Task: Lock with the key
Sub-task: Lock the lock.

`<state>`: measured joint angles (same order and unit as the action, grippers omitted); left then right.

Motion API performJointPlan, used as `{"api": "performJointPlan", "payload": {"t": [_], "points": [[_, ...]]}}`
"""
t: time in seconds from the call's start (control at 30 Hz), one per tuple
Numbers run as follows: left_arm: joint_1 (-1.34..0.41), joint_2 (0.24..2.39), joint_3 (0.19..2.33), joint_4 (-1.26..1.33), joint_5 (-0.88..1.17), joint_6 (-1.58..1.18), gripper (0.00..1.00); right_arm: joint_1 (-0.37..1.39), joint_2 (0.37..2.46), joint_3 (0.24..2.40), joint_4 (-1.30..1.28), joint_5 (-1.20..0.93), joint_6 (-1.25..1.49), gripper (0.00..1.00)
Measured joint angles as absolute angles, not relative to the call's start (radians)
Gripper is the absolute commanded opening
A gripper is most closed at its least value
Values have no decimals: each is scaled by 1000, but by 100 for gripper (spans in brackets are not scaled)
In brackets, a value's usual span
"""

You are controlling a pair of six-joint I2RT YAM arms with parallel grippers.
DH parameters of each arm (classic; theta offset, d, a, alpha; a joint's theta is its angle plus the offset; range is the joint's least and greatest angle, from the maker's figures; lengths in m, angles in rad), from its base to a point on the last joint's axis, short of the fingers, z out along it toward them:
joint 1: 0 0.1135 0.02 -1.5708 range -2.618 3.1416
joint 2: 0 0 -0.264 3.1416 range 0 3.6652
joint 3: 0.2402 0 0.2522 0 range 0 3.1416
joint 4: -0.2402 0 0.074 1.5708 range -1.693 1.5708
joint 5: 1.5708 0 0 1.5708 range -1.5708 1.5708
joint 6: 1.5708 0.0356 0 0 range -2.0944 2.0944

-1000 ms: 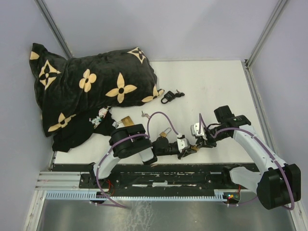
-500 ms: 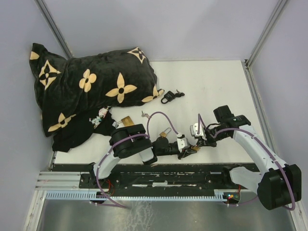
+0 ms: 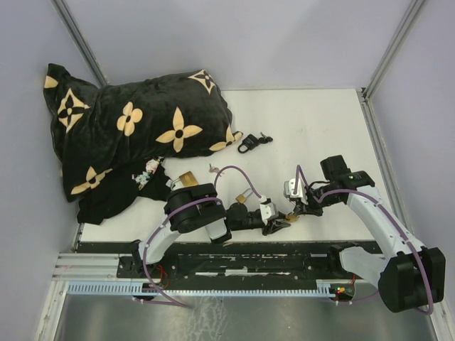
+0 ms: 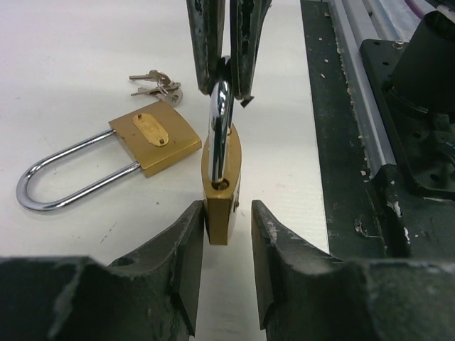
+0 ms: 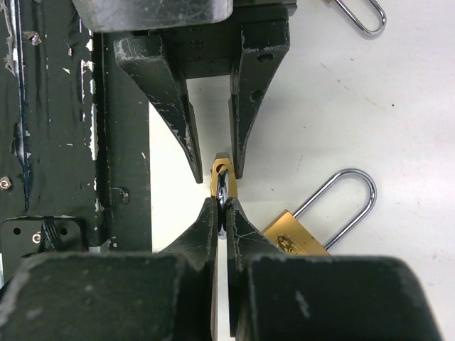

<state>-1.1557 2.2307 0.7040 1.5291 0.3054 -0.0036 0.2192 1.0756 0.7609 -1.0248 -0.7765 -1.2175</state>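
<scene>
A small brass padlock stands on edge on the white table, its steel shackle pointing away from my left gripper. My right gripper is shut on that shackle. My left gripper is open around the brass body; the left pad touches it and a gap shows at the right pad. In the top view the two grippers meet at the padlock near the table's front edge. A small bunch of keys lies on the table beyond, held by neither gripper.
A second brass padlock with a long open shackle lies just beside the held one. A further brass padlock and a black padlock lie further back. A black flowered pillow fills the back left. The black base rail runs along the front.
The right arm has shifted slightly to the right, drawing the padlock with it by the shackle. The left arm has hardly moved.
</scene>
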Motion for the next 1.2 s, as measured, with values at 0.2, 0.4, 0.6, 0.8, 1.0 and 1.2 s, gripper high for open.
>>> {"api": "performJointPlan", "payload": {"t": [0.2, 0.4, 0.6, 0.8, 1.0, 1.2], "points": [[-1153, 2250, 704, 1530, 303, -16, 42, 196, 1068, 749, -1025, -788, -1236, 2], [-1153, 2265, 713, 1530, 288, -29, 43, 182, 1086, 749, -1026, -813, -1253, 2], [-1153, 2265, 718, 1530, 287, -30, 43, 171, 1105, 749, -1034, -838, -1263, 2], [-1153, 2265, 719, 1530, 290, -30, 42, 168, 1118, 751, -1041, -853, -1273, 2], [-1153, 2265, 725, 1530, 300, -30, 41, 168, 1155, 763, -1060, -865, -1288, 2], [-1153, 2265, 741, 1530, 324, -30, 33, 168, 1161, 764, -1061, -868, -1289, 2]]}}
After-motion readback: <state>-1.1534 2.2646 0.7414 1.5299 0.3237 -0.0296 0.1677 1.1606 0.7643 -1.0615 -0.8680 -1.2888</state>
